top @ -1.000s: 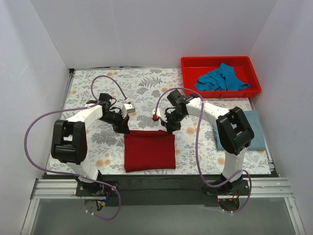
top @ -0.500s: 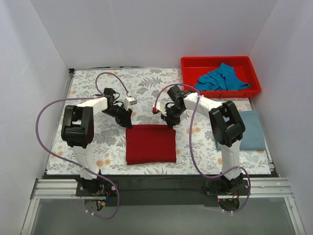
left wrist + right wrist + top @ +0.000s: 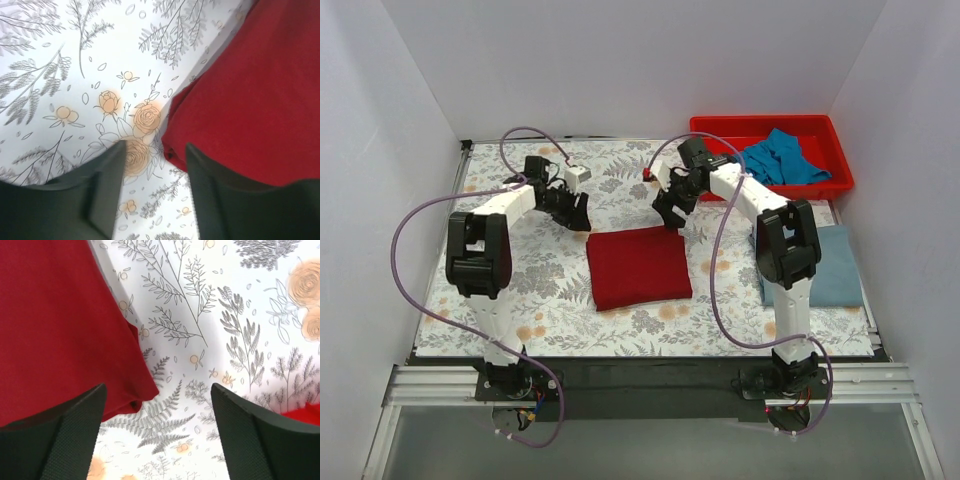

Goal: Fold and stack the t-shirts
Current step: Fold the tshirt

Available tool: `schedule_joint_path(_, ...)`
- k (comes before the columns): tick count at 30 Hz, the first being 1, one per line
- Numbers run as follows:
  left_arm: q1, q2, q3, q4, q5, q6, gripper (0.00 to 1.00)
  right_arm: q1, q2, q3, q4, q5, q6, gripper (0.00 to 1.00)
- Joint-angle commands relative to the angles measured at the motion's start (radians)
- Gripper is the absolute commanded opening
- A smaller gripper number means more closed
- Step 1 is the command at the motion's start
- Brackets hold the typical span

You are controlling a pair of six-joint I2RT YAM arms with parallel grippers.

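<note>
From above, the left gripper [image 3: 580,217] hangs over the far left corner of the dark red t-shirt [image 3: 638,266]. The right gripper [image 3: 669,214] hangs over its far right corner. The shirt lies folded into a rough square on the flowered table [image 3: 520,280], between the two arms and turned a little askew. A teal-blue t-shirt [image 3: 775,158] sits bunched in the red bin [image 3: 770,123] at the far right. A grey-blue t-shirt [image 3: 837,268] lies flat by the right arm.

The left wrist camera shows the left fingers [image 3: 102,192] parted by a moderate gap. The red shirt's folded corner lies on the table just beyond that gap, and nothing is pinched.

The right wrist camera shows the right fingers [image 3: 72,427] spread wide and holding nothing. The shirt's corner lies on the table just ahead of the finger on the left of this view. Bare tablecloth fills the rest of the gap.

Compared with a second ago, the red shirt now lies farther from the near edge and slightly more to the right. Both arms reach farther across the table.
</note>
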State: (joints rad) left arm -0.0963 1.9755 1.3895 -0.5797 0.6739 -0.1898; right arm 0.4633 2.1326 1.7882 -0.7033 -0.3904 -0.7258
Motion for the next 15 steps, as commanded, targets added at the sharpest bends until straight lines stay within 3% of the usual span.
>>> schedule_joint_path(1,0.013,-0.194,0.014,0.015,0.060,-0.167,0.53,-0.003,-0.169,-0.001,-0.004,-0.042,0.144,0.95)
schedule_joint_path(3,-0.003,-0.262,-0.050,-0.003,0.153,-0.289,0.56,-0.005,-0.230,-0.042,-0.007,-0.092,0.205,0.96)
schedule_joint_path(6,-0.070,-0.381,-0.194,0.036,0.249,-0.446,0.57,0.000,-0.357,-0.183,-0.004,-0.291,0.351,0.95)
schedule_joint_path(10,-0.166,-0.467,-0.401,0.194,0.354,-0.815,0.63,0.035,-0.385,-0.343,0.005,-0.467,0.506,0.98)
schedule_joint_path(13,-0.229,-0.475,-0.528,0.431,0.388,-0.960,0.64,0.069,-0.350,-0.438,0.079,-0.554,0.644,0.98)
schedule_joint_path(15,-0.269,-0.420,-0.553,0.472,0.395,-1.025,0.65,0.081,-0.312,-0.511,0.155,-0.597,0.745,0.98)
